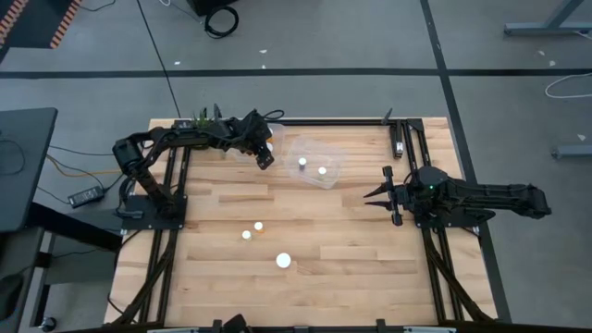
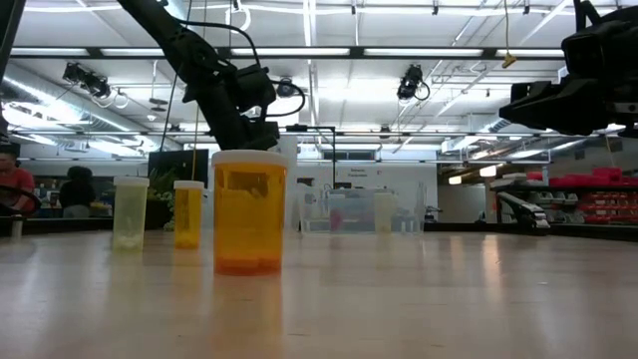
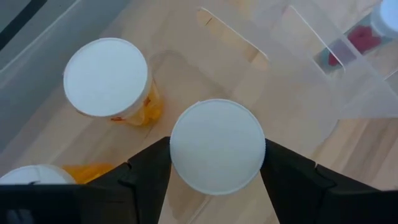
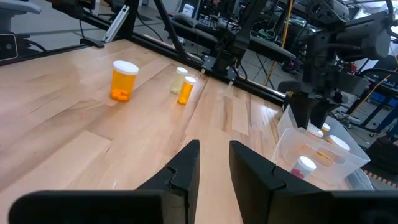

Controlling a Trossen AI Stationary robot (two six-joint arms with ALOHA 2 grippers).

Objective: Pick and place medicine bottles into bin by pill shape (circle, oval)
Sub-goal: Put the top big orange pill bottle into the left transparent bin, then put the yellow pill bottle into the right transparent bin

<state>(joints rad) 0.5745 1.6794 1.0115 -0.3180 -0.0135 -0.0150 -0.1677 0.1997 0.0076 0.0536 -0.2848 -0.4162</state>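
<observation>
My left gripper [image 1: 265, 157] reaches down at the far side of the table, at the left part of the clear bin [image 1: 333, 153], shut on a white-capped medicine bottle [image 3: 217, 146]. In the left wrist view another capped bottle with orange pills [image 3: 106, 78] stands just beyond it, and a third cap [image 3: 31, 175] shows at the edge. Two more caps [image 1: 302, 164] [image 1: 323, 170] show in the bin. Three bottles stand upright on the wood: one large [image 2: 249, 209], two small [image 2: 187, 212] [image 2: 130, 212]. My right gripper [image 1: 379, 196] waits open at the right. My left gripper has the bottle's round white cap [image 3: 177, 155] between its two fingers, one finger [image 3: 152, 171] against each side of the rim. The fingers come slanting down from above. The bottle stands upright under them; the cap hides its body and base.
A bottle with red pills [image 3: 367, 37] sits behind a clear divider of the bin. The three loose bottles [image 1: 259, 225] [image 1: 246, 234] [image 1: 283, 261] stand in the table's near middle. Black frame rails run along the table's edges. People sit in the room beyond [image 2: 15, 184].
</observation>
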